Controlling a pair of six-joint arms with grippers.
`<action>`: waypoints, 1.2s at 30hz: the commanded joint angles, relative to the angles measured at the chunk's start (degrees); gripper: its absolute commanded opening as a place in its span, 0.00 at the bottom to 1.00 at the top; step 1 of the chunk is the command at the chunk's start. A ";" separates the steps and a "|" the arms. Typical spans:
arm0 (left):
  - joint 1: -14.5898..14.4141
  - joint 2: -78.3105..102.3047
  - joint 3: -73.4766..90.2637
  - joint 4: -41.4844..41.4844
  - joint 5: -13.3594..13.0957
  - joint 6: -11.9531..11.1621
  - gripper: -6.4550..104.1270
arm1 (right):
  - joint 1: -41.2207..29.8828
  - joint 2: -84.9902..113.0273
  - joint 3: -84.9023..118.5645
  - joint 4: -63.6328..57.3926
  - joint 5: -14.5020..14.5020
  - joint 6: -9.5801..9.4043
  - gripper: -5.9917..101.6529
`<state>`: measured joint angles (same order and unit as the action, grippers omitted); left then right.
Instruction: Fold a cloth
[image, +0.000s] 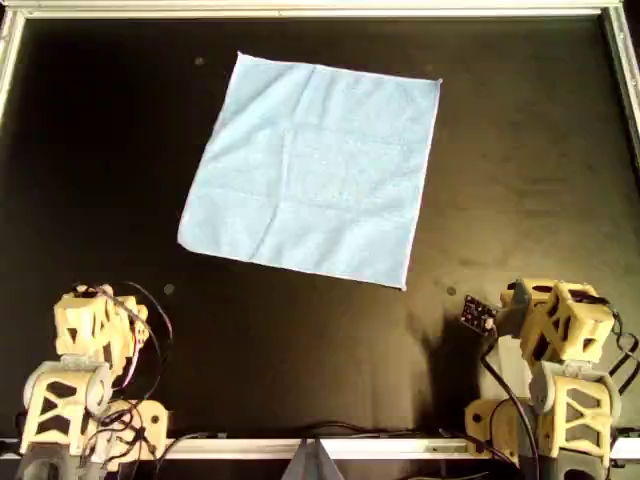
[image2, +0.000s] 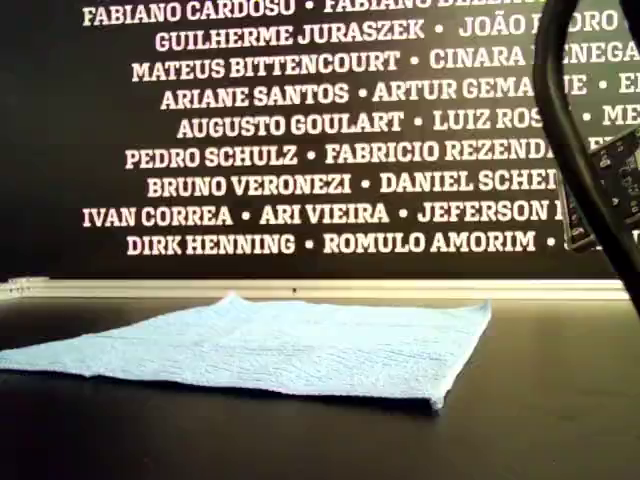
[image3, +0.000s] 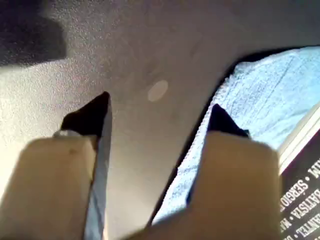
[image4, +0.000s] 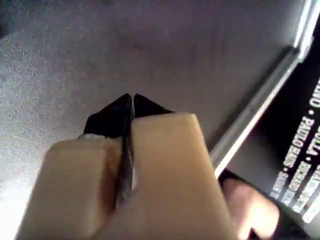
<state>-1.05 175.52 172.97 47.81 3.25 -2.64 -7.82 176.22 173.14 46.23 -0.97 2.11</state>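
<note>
A: Overhead view, left to right: an arm (image: 85, 350) parked at the near edge, the cloth (image: 315, 165) spread flat in the middle of the desk (image: 520, 170), and another arm (image: 550, 350) parked at the near right. Neither touches the cloth.

B: Which arm is which?

A: I cannot tell from above. My first hand (image3: 157, 112) has its jaws apart over bare desk, with the cloth's edge just beside one finger. Probably it is lined up to take a corner.

B: And the other?

A: My second hand (image4: 128, 100) has its jaws together on nothing, and no cloth is in its view.

B: So the fold hasn't started.

A: I'd judge not: the cloth lies as one open layer, slightly turned, with only faint creases.
</note>
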 joint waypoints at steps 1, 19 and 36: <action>0.79 0.00 -0.70 0.09 -0.26 -0.18 0.67 | 0.18 1.14 0.79 0.18 -0.70 0.26 0.04; 0.09 1.14 -2.11 -1.41 1.41 -0.53 0.68 | -0.26 1.93 -4.39 -13.27 -22.85 0.18 0.04; 0.00 1.05 -0.44 -24.26 1.41 -0.44 0.68 | 0.26 1.76 -4.57 -14.50 -23.73 0.26 0.42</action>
<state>-1.05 175.78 173.06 25.58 4.22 -2.99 -7.65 176.22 170.07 34.45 -23.99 2.20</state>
